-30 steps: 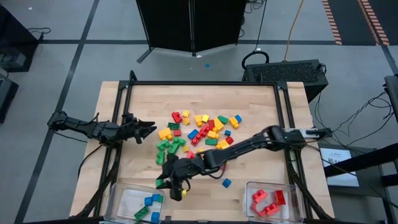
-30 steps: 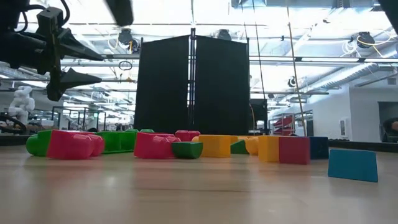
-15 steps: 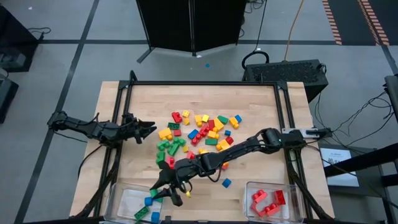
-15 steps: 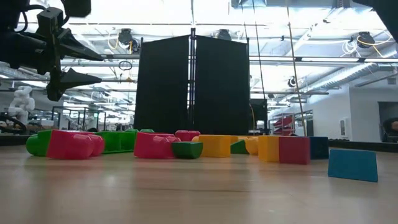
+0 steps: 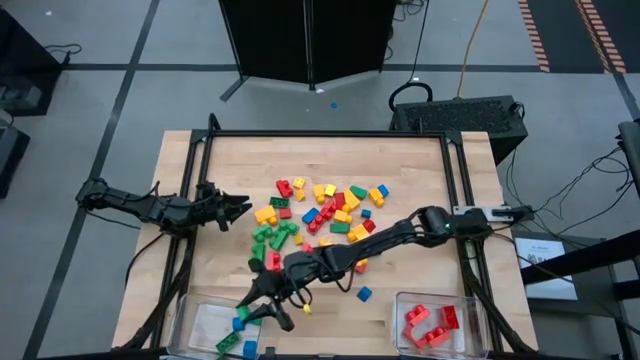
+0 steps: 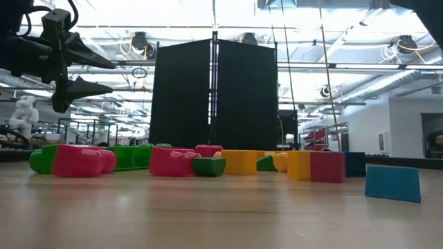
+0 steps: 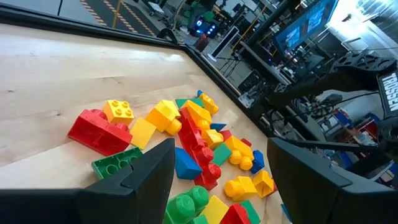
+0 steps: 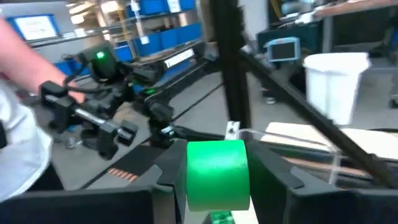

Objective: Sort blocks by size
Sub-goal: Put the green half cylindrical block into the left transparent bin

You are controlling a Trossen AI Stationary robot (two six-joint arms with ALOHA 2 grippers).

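Right gripper (image 5: pixel 262 309), clamped on a green block (image 8: pixel 217 173), should centre over the near-left bin (image 5: pixel 205 325) before letting go.

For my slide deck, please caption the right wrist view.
Right gripper holding a green block.

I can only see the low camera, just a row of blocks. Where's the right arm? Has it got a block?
Observer: Yes. The right gripper has its fingers squeezed on a green block. The right wrist view shows it.
Operator: Where is that gripper?
Observer: From above, it hangs at the edge of the left clear bin, which holds blue and green blocks.
Operator: What's in the other bin?
Observer: The right clear bin holds only red blocks.
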